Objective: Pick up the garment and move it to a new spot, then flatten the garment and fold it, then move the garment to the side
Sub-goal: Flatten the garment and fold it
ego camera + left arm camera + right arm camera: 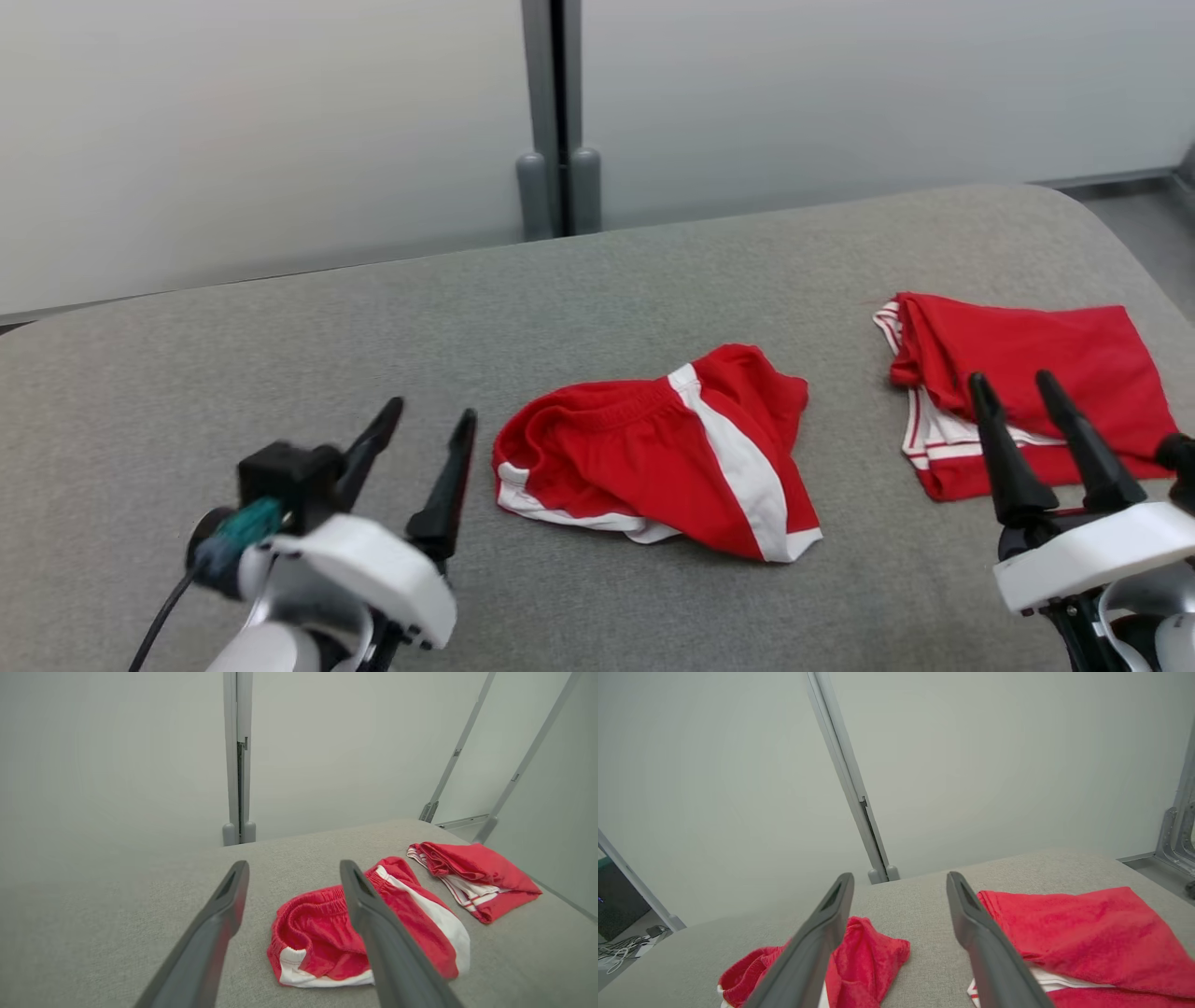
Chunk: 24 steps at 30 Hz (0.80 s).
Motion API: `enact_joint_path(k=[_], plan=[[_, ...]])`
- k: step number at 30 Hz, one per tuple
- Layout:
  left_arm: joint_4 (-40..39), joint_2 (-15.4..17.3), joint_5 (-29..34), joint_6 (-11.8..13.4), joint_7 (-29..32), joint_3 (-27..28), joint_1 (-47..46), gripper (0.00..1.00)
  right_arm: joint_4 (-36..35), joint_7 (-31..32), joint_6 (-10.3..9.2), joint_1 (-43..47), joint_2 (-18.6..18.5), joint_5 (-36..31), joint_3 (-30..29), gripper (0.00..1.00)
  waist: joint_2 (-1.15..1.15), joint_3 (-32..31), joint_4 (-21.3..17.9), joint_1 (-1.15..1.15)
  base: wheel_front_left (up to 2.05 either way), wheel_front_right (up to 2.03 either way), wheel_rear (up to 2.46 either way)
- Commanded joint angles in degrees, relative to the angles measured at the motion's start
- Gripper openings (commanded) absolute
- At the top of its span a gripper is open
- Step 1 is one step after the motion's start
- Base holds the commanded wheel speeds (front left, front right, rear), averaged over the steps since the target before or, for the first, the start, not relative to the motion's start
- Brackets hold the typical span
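The crumpled red fabric shorts (653, 457) with a white side stripe are lying in a loose heap in the middle of the grey felt-like worktop (280, 373). They are looking light, soft and limp, and the gathered elastic waistband (597, 411) is probably offering the firmest pinch. The left tool (431, 411) is hovering just beside them, and the right tool (1010, 377) is hovering near a folded red-and-white garment (1027, 341). Both tools are standing wide open, holding nothing.
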Motion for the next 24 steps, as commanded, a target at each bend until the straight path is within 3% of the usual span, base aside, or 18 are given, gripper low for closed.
enact_joint_path(k=[1, 10, 14, 24], plan=[[0.8, -0.4, -0.9, -0.7, 1.9, -0.6, -2.1, 1.0, -0.5, -0.6, 0.02, 0.5, 0.2, -0.6, -0.9, 1.0, 0.0, 1.3, -1.5, 0.0, 0.0, 0.0, 0.0], [10.8, -5.5, -6.3, -6.8, 17.9, -6.2, -18.6, 1.0, -2.0, -2.4, 0.02, -1.3, 1.4, -1.5, -2.8, 1.0, 0.0, 7.3, -5.7, 0.0, 0.0, 0.0, 0.0], [17.0, -8.5, -9.0, -9.4, 22.4, -7.3, -24.7, 1.0, -1.6, -3.3, 0.02, -2.4, 1.7, -1.4, -2.5, 1.0, 0.0, 9.4, -7.3, 0.0, 0.0, 0.0, 0.0], [33.1, -12.1, -10.5, -13.2, 32.2, -10.6, -36.6, 1.0, 0.6, -5.1, 0.02, -5.4, 1.9, -1.1, -0.9, 1.0, 0.0, 13.6, -10.9, 0.0, 0.0, 0.0, 0.0]])
